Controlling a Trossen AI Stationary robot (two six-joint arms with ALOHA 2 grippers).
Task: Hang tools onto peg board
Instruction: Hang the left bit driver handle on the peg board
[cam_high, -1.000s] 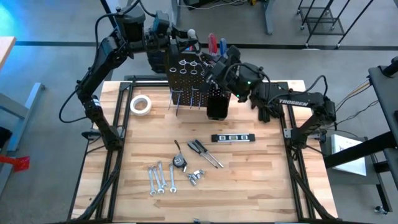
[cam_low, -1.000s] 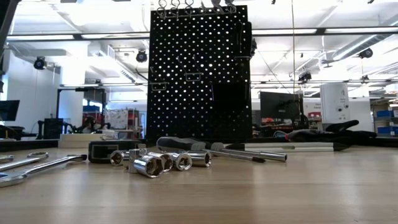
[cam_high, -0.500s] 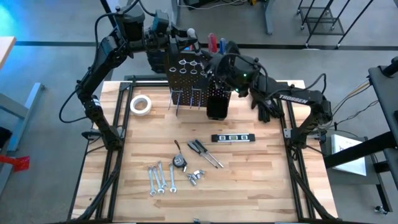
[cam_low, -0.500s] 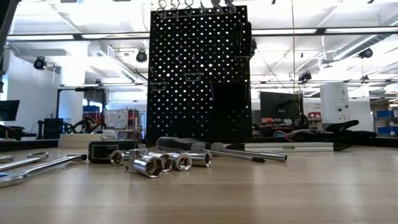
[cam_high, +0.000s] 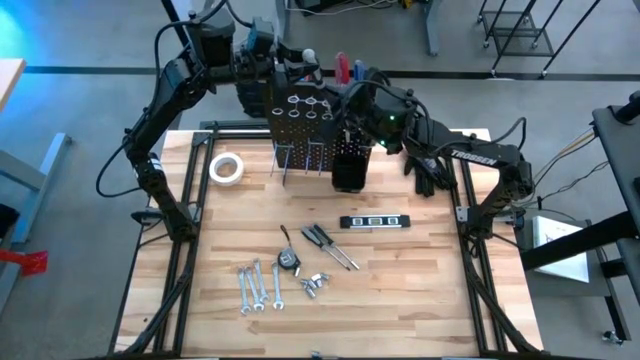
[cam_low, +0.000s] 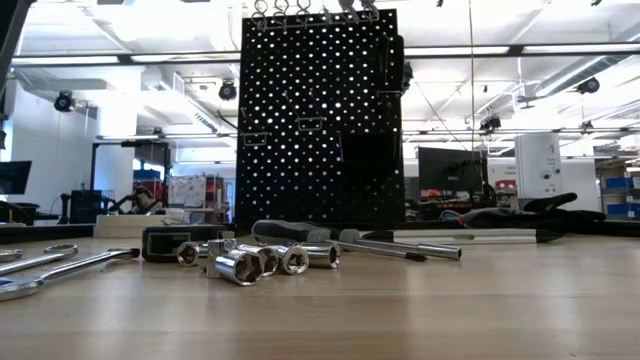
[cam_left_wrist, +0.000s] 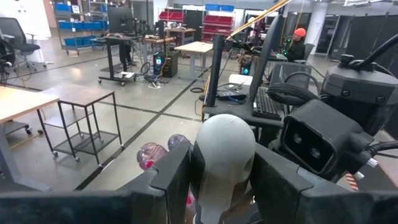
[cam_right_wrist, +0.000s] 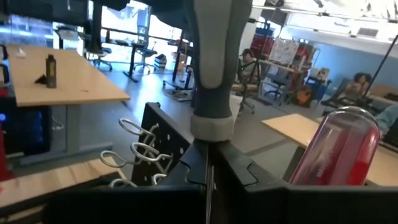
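My left hand (cam_left_wrist: 217, 180) clamps the grey screwdriver (cam_left_wrist: 225, 155) at the peg board (cam_high: 305, 125), upper centre; my right hand (cam_right_wrist: 208, 171) pinches its shaft. I should lower straight through a ring holder (cam_right_wrist: 134, 149).

A large open workshop surrounds the table — grey concrete floor (cam_high: 90, 40), white ceiling with rows of strip lights (cam_low: 540, 55). Wooden-topped desks (cam_right_wrist: 59, 78) and a small metal cart (cam_left_wrist: 81, 118) stand about, with office chairs (cam_left_wrist: 12, 37) and shelving of blue bins (cam_left_wrist: 81, 25) farther off — red bins (cam_left_wrist: 186, 15) too.
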